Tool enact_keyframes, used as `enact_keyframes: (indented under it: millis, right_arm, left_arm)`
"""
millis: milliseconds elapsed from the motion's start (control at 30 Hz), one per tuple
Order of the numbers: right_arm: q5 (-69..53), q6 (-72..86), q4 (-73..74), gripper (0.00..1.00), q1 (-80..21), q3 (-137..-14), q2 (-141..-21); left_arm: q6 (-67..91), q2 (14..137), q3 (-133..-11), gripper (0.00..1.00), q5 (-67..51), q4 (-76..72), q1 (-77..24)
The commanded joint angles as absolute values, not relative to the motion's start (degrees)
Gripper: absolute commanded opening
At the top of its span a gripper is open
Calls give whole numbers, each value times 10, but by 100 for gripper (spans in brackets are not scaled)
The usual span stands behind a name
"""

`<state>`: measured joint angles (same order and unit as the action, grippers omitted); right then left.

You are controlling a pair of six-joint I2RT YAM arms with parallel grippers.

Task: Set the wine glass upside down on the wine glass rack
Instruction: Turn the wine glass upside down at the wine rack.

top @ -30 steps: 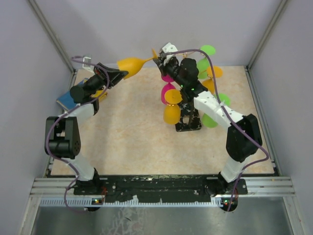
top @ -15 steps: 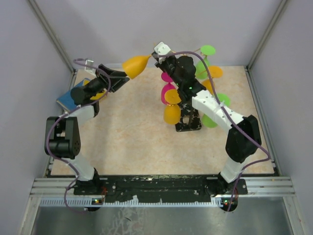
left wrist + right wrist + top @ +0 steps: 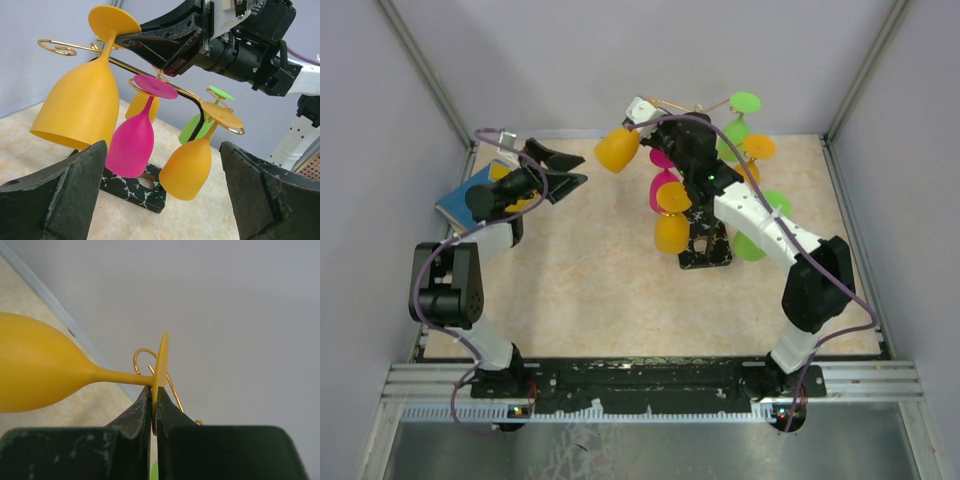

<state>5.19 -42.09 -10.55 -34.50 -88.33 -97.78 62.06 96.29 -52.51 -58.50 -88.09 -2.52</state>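
The right fingers (image 3: 139, 416) are clenched on the foot of the yellow wine glass (image 3: 40, 367), pinching that disc edge-on. The stem runs straight out sideways from the fingertips, with the bowl well off to their left. From the left wrist view the glass hangs tilted, foot up and mouth angled down, high above the bench (image 3: 590, 280). The right arm has it, no contest. The left fingers (image 3: 60, 195) are spread wide and grasp nothing, with the glass ahead of them and clear of both pads.

Now the key bit: a free gold curl (image 3: 143, 356) of the wine glass rack (image 3: 706, 250) sits just beyond the pinched foot, close behind the stem. My read is that the stem has to slide into that curl so the foot rests on top.

It's crowded, though. Below and past the fingertips hang a pink glass (image 3: 134, 145) and an orange glass (image 3: 189, 167), with green glasses (image 3: 750, 245) on the rack's far side. A swinging bowl could clip the pink one.
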Motion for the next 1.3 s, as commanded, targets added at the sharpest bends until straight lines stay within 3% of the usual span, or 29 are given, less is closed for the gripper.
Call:
enact_keyframes:
  millis: [0, 500, 1267]
  right_arm:
    - [98, -499, -90, 0, -355, -904, -933]
    - [204, -634, -28, 0, -377, -971, -993]
    - [195, -660, 50, 0, -325, -1025, -1034]
  left_arm:
    - [616, 951, -530, 100, -614, -976, -27]
    - [667, 995, -577, 100, -640, -1026, -24]
    - [673, 996, -580, 100, -629, -1026, -20]
